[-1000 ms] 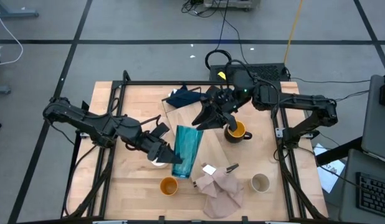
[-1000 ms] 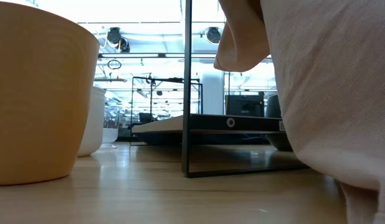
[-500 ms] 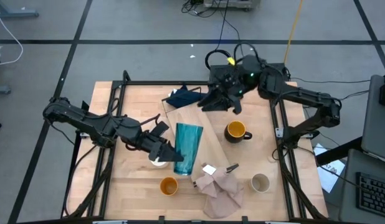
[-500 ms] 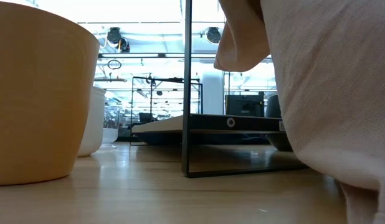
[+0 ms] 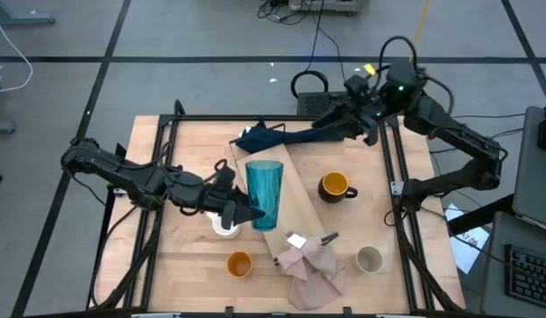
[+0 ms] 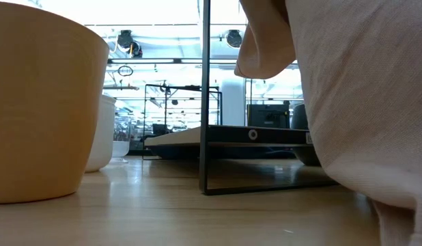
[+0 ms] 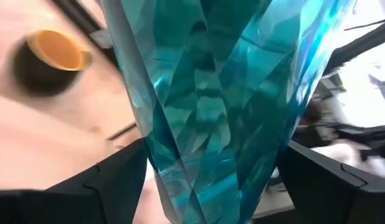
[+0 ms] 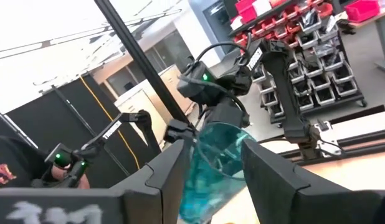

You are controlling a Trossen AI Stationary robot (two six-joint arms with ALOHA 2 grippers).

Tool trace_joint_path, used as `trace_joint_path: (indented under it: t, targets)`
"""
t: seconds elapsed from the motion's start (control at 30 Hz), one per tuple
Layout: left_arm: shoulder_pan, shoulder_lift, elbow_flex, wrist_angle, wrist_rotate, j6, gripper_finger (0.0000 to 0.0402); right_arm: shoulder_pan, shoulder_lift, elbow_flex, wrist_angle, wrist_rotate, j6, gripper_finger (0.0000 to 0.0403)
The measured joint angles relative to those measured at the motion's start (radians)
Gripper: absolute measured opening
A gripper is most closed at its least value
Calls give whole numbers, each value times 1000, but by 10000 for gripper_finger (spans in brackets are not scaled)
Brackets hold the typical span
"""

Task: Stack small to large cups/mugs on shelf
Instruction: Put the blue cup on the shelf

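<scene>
While the left hand [image 5: 240, 208] pinches the teal cup [image 5: 265, 193] over the shelf [image 5: 291, 208], the right hand [image 5: 317, 128] hangs spread at one o'clock.

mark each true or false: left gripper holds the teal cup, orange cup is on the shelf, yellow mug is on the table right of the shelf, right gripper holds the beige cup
The left gripper holds the teal cup: true.
The orange cup stands on the shelf: false, it stands on the table near the front edge.
The yellow mug stands on the table right of the shelf: true.
The right gripper holds the beige cup: false, its fingers are open and empty, near the table's far edge.
</scene>
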Motion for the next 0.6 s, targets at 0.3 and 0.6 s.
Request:
trace_joint_path:
  t: [0.3,0.6]
  targets:
    - [-24,0,0,-75,-151,57,327,-20,-44,0,-59,3,2,149]
    - [-70,57,0,-142,-327,129,315,-19,-45,0,-82,3,20,149]
